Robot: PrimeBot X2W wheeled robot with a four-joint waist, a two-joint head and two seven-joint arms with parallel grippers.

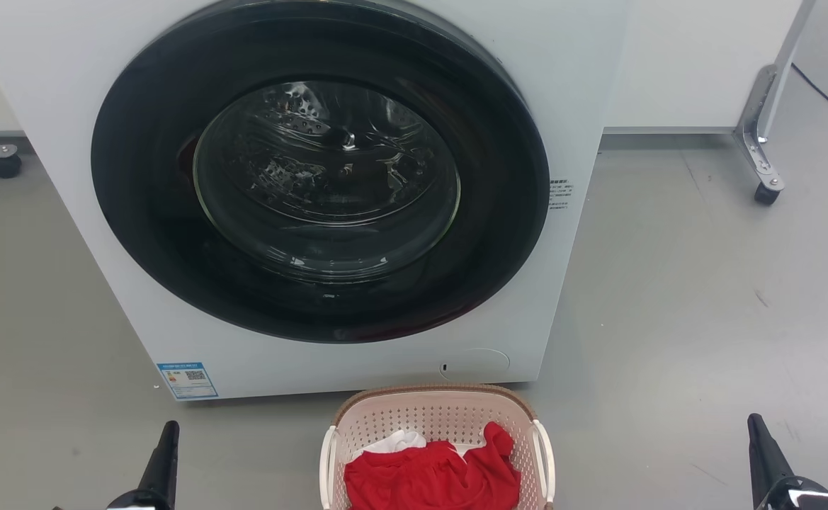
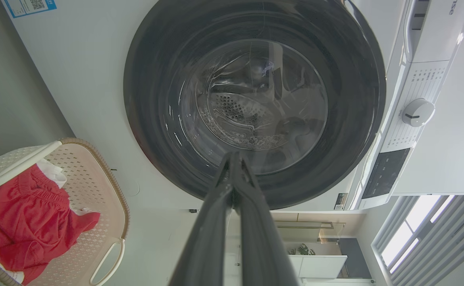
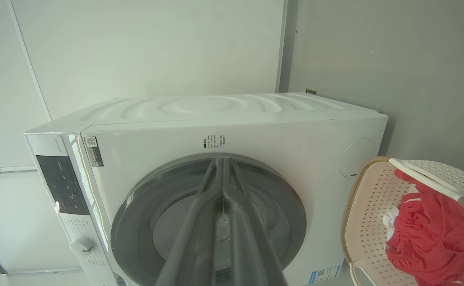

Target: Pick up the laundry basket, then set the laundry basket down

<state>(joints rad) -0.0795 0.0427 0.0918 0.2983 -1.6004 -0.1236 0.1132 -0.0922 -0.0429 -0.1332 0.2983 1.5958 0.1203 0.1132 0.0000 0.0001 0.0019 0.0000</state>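
Note:
The laundry basket [image 1: 436, 414] is pale pink-beige with perforated walls, a brown woven rim and white side handles. It stands on the grey floor just in front of the washing machine, at the bottom centre of the head view, holding red and white cloth. The basket [image 2: 83, 171] also lies at the left of the left wrist view and the basket [image 3: 368, 206] at the right of the right wrist view. My left gripper [image 1: 167, 428] is well to the basket's left, shut and holding nothing. My right gripper [image 1: 753, 423] is far to its right, also shut and holding nothing.
A white front-loading washing machine [image 1: 583, 85] with a closed dark round door [image 1: 321, 177] stands right behind the basket. A wheeled metal frame leg [image 1: 761, 149] is at the back right and a caster [image 1: 4, 164] at the back left. Grey floor [image 1: 704, 297] spreads on both sides.

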